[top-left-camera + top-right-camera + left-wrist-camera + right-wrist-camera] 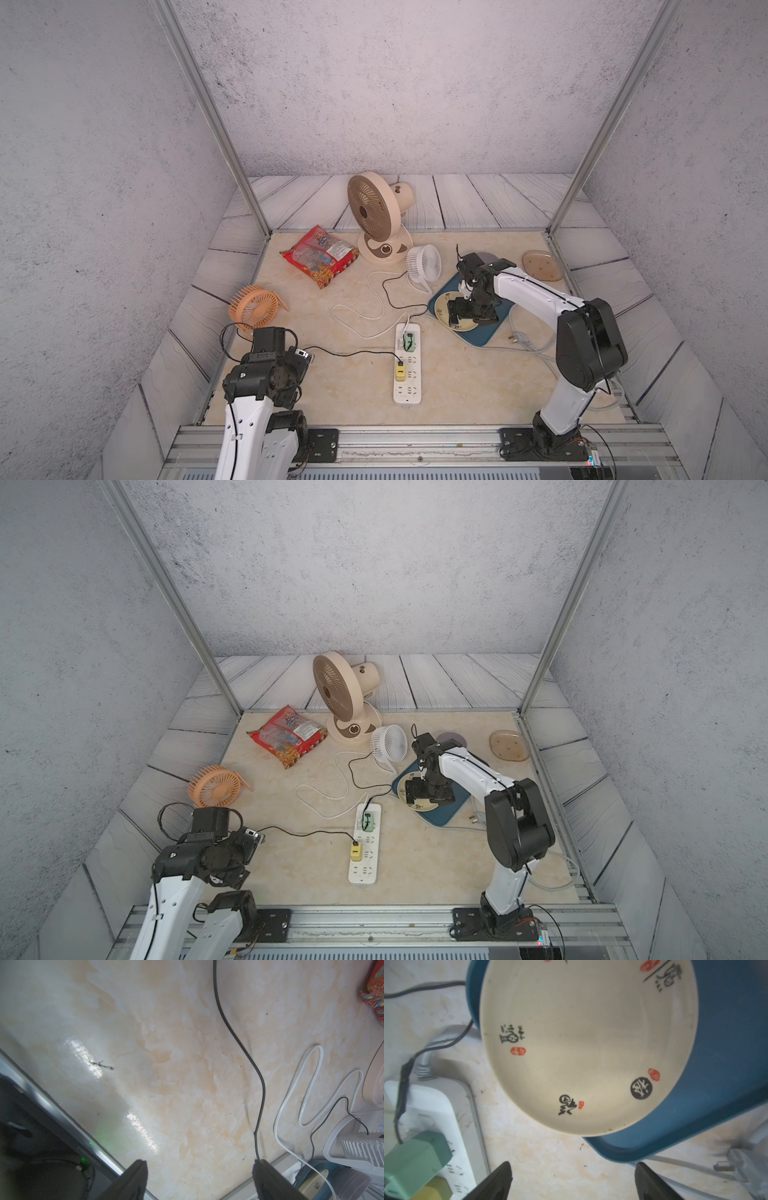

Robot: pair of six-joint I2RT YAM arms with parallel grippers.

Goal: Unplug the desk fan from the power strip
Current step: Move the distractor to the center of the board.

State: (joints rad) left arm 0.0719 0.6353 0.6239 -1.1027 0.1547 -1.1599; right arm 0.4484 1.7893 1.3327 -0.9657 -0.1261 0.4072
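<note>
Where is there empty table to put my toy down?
The biggest bare patch is at the front, between the power strip and the right arm. Another lies between the orange fan and the looping white cord. It is crowded at the strip's far end, where the green plug, the white fan and the blue tray meet.

Open marble table right of the long white power strip; thin black cable bars its left, blue plastic tray crowds its far end.

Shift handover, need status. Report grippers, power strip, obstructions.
Left gripper open, empty. Right gripper open, near the plate. Power strip untouched, desk fan plugged in. Green adapter crowds its plug.
</note>
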